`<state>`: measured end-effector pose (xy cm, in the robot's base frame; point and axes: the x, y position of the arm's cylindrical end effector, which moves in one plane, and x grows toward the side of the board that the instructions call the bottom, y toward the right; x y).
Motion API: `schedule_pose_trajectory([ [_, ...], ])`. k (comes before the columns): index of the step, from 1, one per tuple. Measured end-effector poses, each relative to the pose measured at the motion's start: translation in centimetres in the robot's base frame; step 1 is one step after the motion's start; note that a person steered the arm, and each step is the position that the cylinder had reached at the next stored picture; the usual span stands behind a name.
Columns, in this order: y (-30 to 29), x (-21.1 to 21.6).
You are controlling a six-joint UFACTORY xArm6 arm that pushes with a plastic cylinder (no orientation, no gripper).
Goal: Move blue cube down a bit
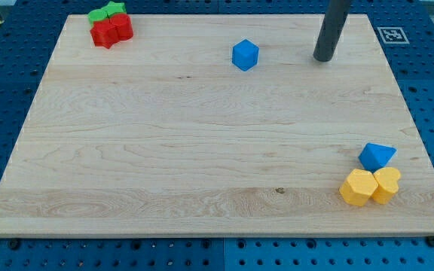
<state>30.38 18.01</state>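
The blue cube (245,55) sits on the wooden board (202,150) near the view's top, a little right of centre. My tip (323,58) rests on the board to the right of the cube, at about the same height in the view, with a clear gap between them. The dark rod rises from the tip out of the view's top.
A red block (111,31) and a green block (107,12) touch each other at the top left corner. At the bottom right a blue triangular block (376,156) sits against two yellow blocks (359,187) (387,184). A marker tag (392,35) is at the top right corner.
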Motion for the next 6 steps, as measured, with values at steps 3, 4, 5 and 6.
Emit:
schedule_pose_trajectory([
  [3,-15.4,-5.4],
  [4,-16.7,-4.2],
  [5,-15.4,-1.2],
  [6,-15.2,-0.8],
])
